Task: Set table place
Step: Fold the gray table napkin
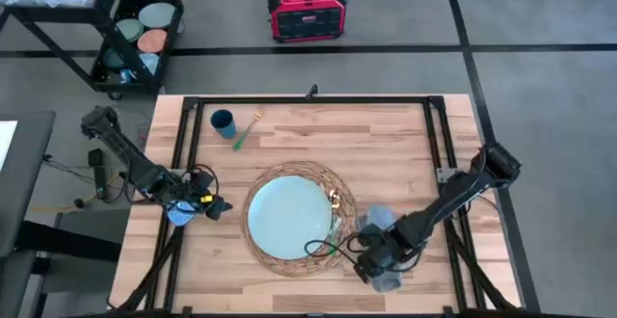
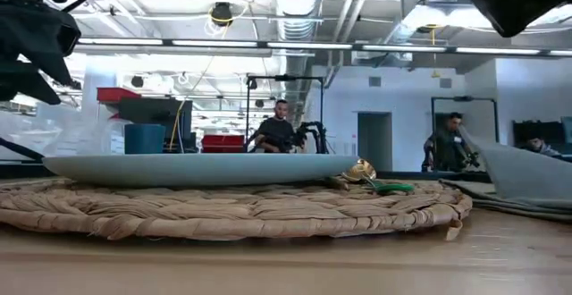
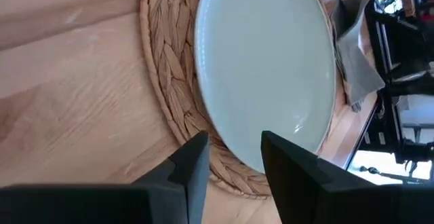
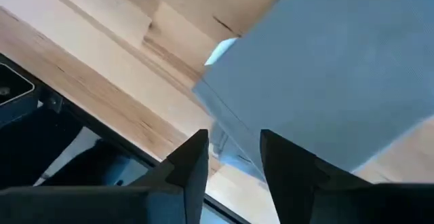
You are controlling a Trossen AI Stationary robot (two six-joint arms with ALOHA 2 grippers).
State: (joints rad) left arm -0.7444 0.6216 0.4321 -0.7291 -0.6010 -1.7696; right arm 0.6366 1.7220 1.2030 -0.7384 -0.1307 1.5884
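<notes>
Pale blue plate (image 1: 287,217) sits left of centre on round woven mat (image 1: 337,241).

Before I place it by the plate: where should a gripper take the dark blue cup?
The cup stands upright and alone near the table's far left corner, its open mouth up. Probably come straight down and pinch the rim, one finger inside, on the side away from the green-handled cutlery lying beside it.

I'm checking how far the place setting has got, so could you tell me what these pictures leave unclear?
- Right gripper: high view, whether it grips the grey napkin is hidden by the arm.
- Green-handled cutlery near the dark blue cup: too small to tell fork from spoon.
- Cup in the low view: base hidden behind the pale blue plate.
</notes>
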